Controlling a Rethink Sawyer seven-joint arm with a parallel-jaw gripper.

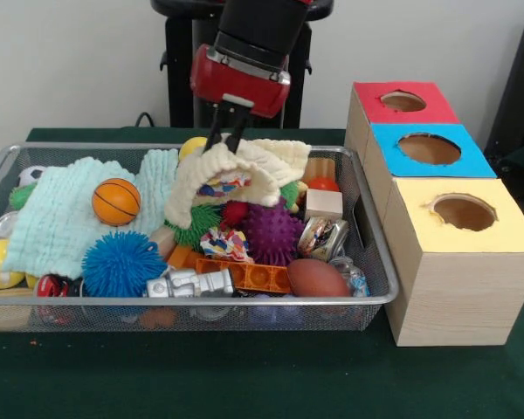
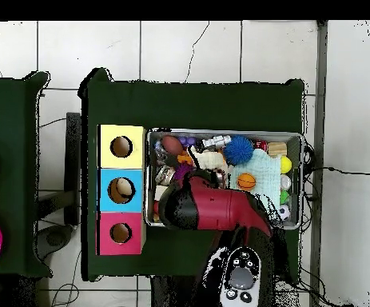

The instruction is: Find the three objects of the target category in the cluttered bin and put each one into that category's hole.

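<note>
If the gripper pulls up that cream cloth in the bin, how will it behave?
The cream cloth will probably hang limp: it already drapes in folds over the toys. It looks light. It may drag the purple spiky ball beneath it. The gripper is at its top fold.

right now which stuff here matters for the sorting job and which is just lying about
Job:
- silver wire mesh bin
- round hole in the blue-topped wooden box
- red and black gripper, shut on the cream knitted cloth

Lying about:
- red-topped box
- yellow-topped box
- pale green towel
</note>
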